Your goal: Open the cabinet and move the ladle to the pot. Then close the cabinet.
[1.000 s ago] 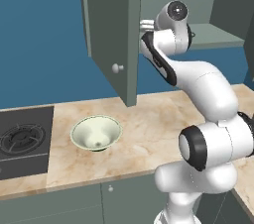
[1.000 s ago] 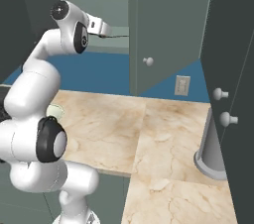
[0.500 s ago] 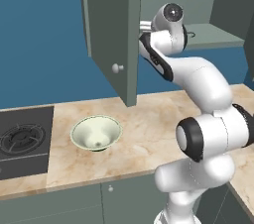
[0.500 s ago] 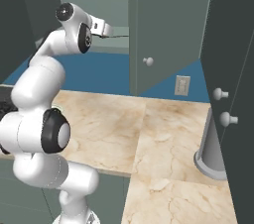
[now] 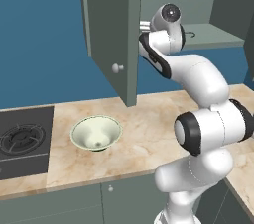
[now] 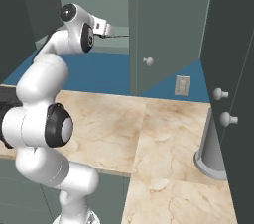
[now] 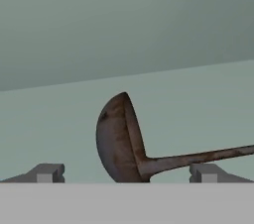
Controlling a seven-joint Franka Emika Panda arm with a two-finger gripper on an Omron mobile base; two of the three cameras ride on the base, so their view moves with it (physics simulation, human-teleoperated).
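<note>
The gripper [image 7: 126, 176] is spread wide and holds nothing, its tips flanking the ladle [image 7: 124, 141], apparently so they can close on the neck where the cup meets the handle. The ladle lies on its side on the shelf inside the cabinet [image 5: 111, 29], whose door stands open; just beyond the ladle is the cabinet's back wall.

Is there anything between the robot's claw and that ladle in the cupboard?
Nothing visible. In the hand view the ladle lies on the cupboard shelf between the open gripper fingertips, and the cabinet door hangs open.
</note>
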